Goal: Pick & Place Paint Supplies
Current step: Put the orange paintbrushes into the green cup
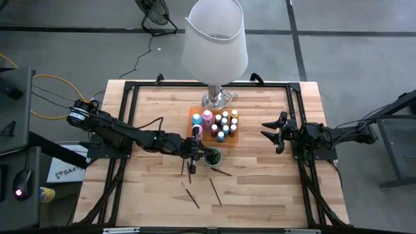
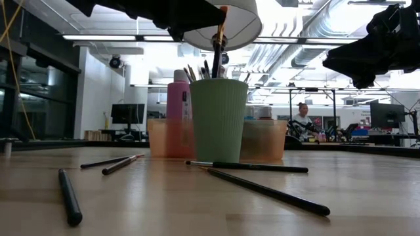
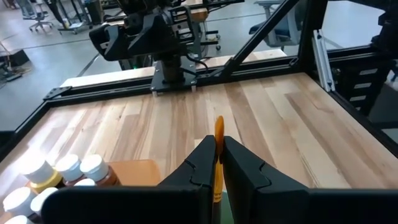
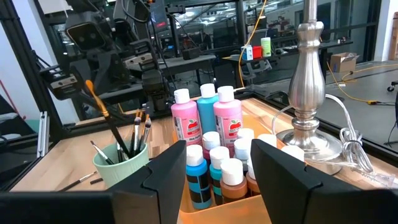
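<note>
L gripper (image 1: 197, 147) clamps an orange-tipped brush (image 3: 218, 134) upright over the green cup (image 1: 212, 156) beside the bottle tray (image 1: 192, 114). R gripper (image 1: 273, 130) hangs open nr table's right edge, empty.
</note>
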You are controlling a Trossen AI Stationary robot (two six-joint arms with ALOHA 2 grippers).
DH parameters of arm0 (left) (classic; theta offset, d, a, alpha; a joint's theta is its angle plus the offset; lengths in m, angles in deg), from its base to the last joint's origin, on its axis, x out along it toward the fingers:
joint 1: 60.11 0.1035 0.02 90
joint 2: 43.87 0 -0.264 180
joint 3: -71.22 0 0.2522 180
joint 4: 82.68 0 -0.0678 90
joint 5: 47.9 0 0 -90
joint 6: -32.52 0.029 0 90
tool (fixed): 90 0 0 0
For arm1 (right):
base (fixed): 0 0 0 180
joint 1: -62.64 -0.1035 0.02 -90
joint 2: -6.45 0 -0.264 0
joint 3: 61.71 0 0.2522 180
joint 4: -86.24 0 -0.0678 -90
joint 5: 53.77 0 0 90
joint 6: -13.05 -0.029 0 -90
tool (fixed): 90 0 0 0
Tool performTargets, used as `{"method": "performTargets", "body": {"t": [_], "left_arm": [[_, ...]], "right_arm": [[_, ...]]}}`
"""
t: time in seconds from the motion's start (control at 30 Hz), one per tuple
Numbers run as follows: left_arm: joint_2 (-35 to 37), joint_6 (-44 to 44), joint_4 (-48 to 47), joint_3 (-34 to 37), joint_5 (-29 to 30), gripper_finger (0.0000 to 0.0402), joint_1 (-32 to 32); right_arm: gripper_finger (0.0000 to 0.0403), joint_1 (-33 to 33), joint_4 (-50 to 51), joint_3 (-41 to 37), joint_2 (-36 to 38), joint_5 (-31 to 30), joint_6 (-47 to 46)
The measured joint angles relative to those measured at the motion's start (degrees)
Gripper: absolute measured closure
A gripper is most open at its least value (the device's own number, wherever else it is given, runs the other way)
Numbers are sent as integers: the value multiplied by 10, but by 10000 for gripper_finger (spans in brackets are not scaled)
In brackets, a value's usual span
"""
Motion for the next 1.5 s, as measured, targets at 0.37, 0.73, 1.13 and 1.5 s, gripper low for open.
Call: {"method": "performTargets", "body": {"t": [0.37, 0.73, 1.13, 1.5], "left_arm": [[0, 6, -8, 0, 9, 297, 0], [20, 40, -15, -1, 40, 258, 0], [126, -223, -270, 0, 85, 258, 0], [167, -551, -544, 0, 80, 258, 14]], "right_arm": [[229, 0, 0, 0, 0, 0, 0], [229, 0, 0, 0, 0, 0, 0], [229, 0, 0, 0, 0, 0, 0], [229, 0, 0, 0, 0, 0, 0]]}}
